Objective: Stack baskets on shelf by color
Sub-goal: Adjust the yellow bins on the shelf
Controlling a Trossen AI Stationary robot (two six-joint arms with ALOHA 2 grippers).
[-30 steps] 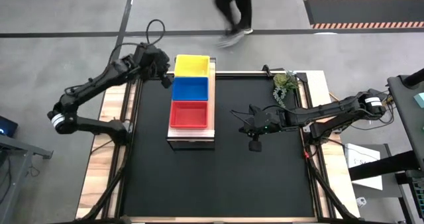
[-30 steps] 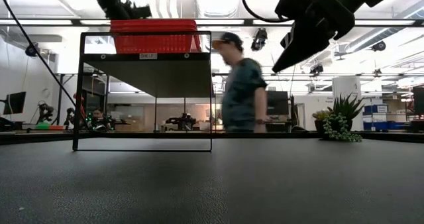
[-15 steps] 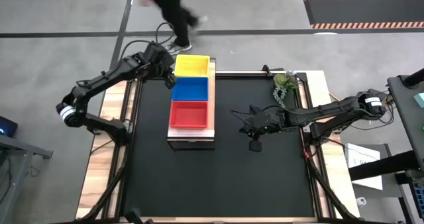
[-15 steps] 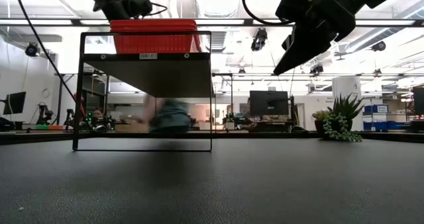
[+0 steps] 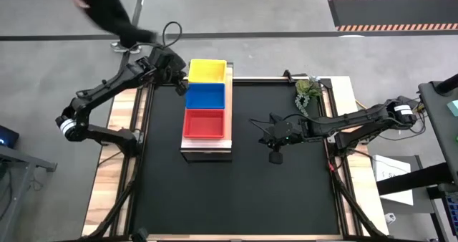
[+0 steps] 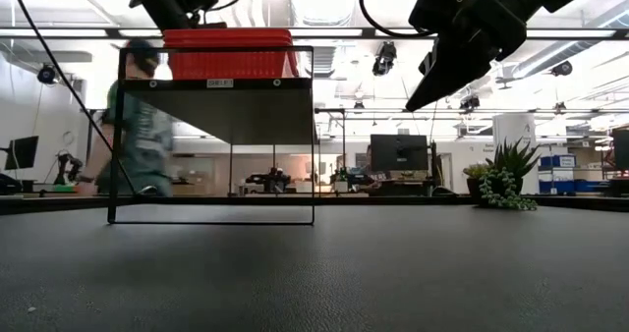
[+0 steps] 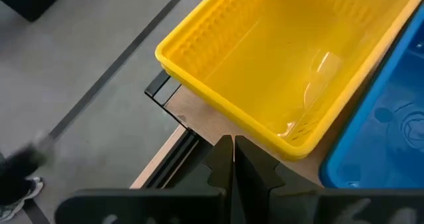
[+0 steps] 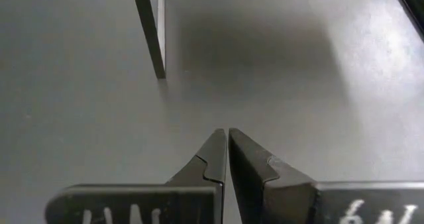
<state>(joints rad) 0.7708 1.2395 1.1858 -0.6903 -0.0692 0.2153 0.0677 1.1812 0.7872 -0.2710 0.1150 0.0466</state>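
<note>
High view, shelf: the shelf (image 5: 207, 150) stands on the left half of the black table (image 5: 286, 192), running far to near, with three basket stacks in a row on top.
High view, baskets: the yellow basket (image 5: 207, 71) is farthest, the blue basket (image 5: 206, 96) in the middle, the red basket (image 5: 205, 123) nearest, each touching its neighbour.
High view, arms: the left gripper (image 5: 177, 76) hovers just left of the yellow basket; the right gripper (image 5: 275, 156) hangs over bare table, well right of the shelf.
High view, room: a person (image 5: 107, 13) walks past on the floor beyond the table's far-left corner.
Low view: red basket up on the shelf top, a potted plant (image 6: 503, 183) far right, the person blurred behind the frame.
Left wrist view: fingers (image 7: 222, 159) pressed together, empty, above the shelf's plank edge beside the yellow basket.
Right wrist view: fingers (image 8: 215, 159) closed on nothing, over table near a shelf leg (image 8: 151, 30).
</note>
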